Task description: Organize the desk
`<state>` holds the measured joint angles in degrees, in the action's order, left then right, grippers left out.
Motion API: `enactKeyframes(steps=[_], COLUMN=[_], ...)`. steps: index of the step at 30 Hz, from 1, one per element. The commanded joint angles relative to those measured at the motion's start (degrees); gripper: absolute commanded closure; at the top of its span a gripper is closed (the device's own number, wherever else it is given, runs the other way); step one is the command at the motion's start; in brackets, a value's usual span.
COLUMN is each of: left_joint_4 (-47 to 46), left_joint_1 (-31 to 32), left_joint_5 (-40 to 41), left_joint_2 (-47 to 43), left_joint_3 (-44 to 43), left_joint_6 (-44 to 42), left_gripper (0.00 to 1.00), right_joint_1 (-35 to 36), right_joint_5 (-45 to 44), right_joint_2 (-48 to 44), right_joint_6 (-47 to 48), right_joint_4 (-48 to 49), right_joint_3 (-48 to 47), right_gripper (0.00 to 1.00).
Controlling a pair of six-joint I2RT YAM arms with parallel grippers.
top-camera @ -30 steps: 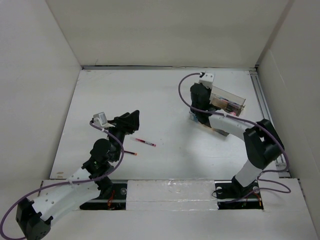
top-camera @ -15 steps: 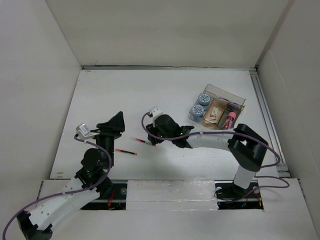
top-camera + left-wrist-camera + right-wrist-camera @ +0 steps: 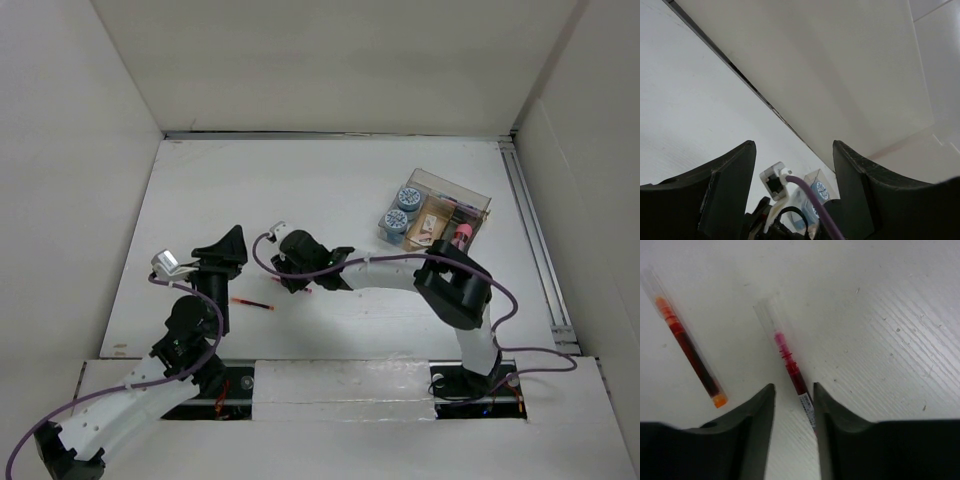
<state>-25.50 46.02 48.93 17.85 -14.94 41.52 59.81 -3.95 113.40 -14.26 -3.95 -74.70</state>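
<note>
Both sets of jaws stood open. The left jaws gaped wide, black fingers [image 3: 725, 195] with nothing between them, held up off the surface and tilted toward the far wall. The right jaws were parted less, low over the surface, fingers [image 3: 752, 435] straddling one end of a pen. The gap was wider than the pen, so there was no clamp on it.

The large flat matte-white rectangular worktop [image 3: 330, 190] filled the floor of a white-walled enclosure, with metal rails at its edges and both arm bases at its near edge. The white-and-black left arm [image 3: 190, 330] was bent over the near-left part. The right arm [image 3: 400, 272] reached across to the middle.

A small clear plastic compartment tray [image 3: 478, 203] sat at the far right, close beside the right arm's elbow. It held two round blue-grey rolls [image 3: 402, 208] and a pink item [image 3: 461, 236], among other contents too small to identify.

Two clear-barrelled pens lay on the worktop, near each other but not touching:
- A slim pink-ink pen [image 3: 788, 365] lay between the right fingers.
- A dark-red-ink pen with orange ends [image 3: 689, 351] lay just beside the left arm.
</note>
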Motion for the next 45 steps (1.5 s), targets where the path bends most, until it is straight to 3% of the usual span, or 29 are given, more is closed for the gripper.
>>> enactKeyframes(steps=[1,4,5,6,7,11,16,22,25,26,31,36,45], left_joint_4=[-1.05,-0.78,-1.13,-1.13,-1.31,-1.48,-1.05,-2.28,-3.5,-3.51,-3.15,-3.42,-3.95], left_joint_1=[0.12,0.12,0.12,0.12,0.12,0.12,0.12,0.12,0.12,0.12,0.12,0.12,0.12], left_joint_5=[0.99,0.82,0.73,0.73,0.91,0.12,0.03,-1.37,-2.34,-2.34,-2.87,-3.05,-3.05], left_joint_2=[0.0,-0.53,-0.71,-0.71,-0.53,-0.27,0.61,0.61,1.22,1.84,2.46,2.19,1.93], left_joint_3=[-0.79,-0.97,-0.62,-0.62,-0.53,-0.79,-1.14,-0.71,-0.44,-0.53,-1.15,-0.97,-0.53], left_joint_6=[-0.03,-0.03,-0.21,-0.21,-0.3,-0.3,-0.56,-1.0,-1.35,-1.35,-1.44,-1.88,-1.97], left_gripper=[0.41,0.41,0.41,0.41,0.41,0.41,0.41,0.41,0.41,0.41,0.42,0.41,0.42], right_joint_1=[0.39,0.39,0.39,0.39,0.39,0.39,-2.32,-15.4,-23.93,-27.17,-35.7,-42.22,-50.58], right_joint_5=[-1.59,-3.08,-5.96,-5.99,-6.6,-10.55,-9.33,-8.88,-11.86,-17.88,-31.01,-32.52,-41.58], right_joint_2=[3.22,5.95,6.12,6.13,5.69,2.35,-2.56,-20.9,-24.1,-23.67,-17.79,-9.54,-3.45], right_joint_6=[1.17,2.04,1.87,1.87,1.7,0.73,-0.41,-4.98,-4.2,-1.93,1.77,16.69,28.49], right_joint_4=[-3.87,-5.28,-5.46,-5.46,-5.11,-2.03,-2.39,2.98,2.98,2.72,9.11,20.9,31.17], right_joint_3=[-4.04,-5.02,-4.06,-4.05,-3.44,0.07,2.09,10.35,9.75,7.48,3.78,2.02,1.65], right_gripper=[0.66,0.79,0.92,0.92,1.0,1.0,1.0,1.0,1.0,1.0,1.0,1.0,1.0])
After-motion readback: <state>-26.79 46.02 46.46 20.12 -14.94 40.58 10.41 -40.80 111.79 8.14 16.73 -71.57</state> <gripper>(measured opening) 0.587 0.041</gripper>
